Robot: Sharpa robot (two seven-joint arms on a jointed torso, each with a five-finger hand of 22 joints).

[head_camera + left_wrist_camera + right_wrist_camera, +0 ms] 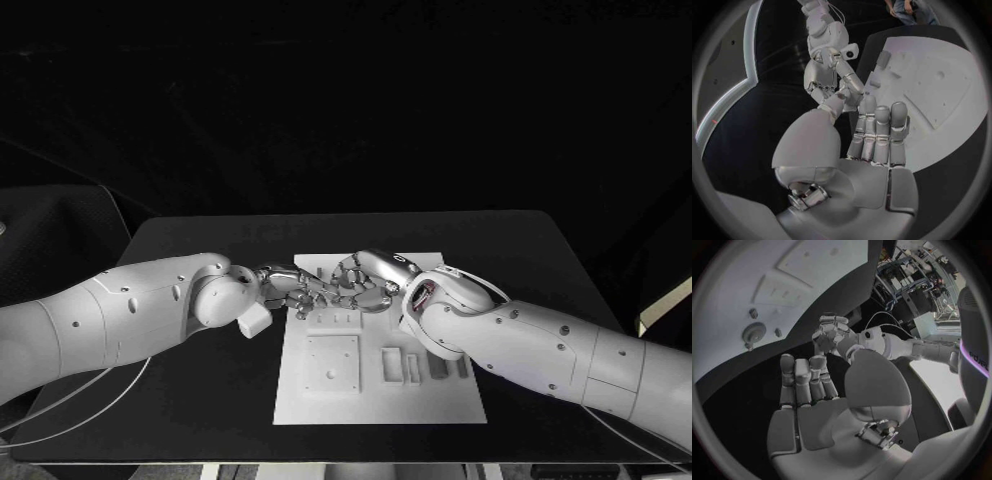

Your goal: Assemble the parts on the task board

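At the centre of the head view, the left hand [289,288] and right hand [369,278] meet fingertip to fingertip above the top edge of the white task board [433,395]. Both hands' fingers are partly closed, and whether they hold anything cannot be told. Grey parts [408,364] sit on the board's lower right area.

Over the far half of the task board [378,398], the left hand [289,288] and the right hand [368,278] meet, hiding whatever lies beneath them. Whether either hand holds a part cannot be told. Small parts [405,364] near the board's right edge are too small to identify.
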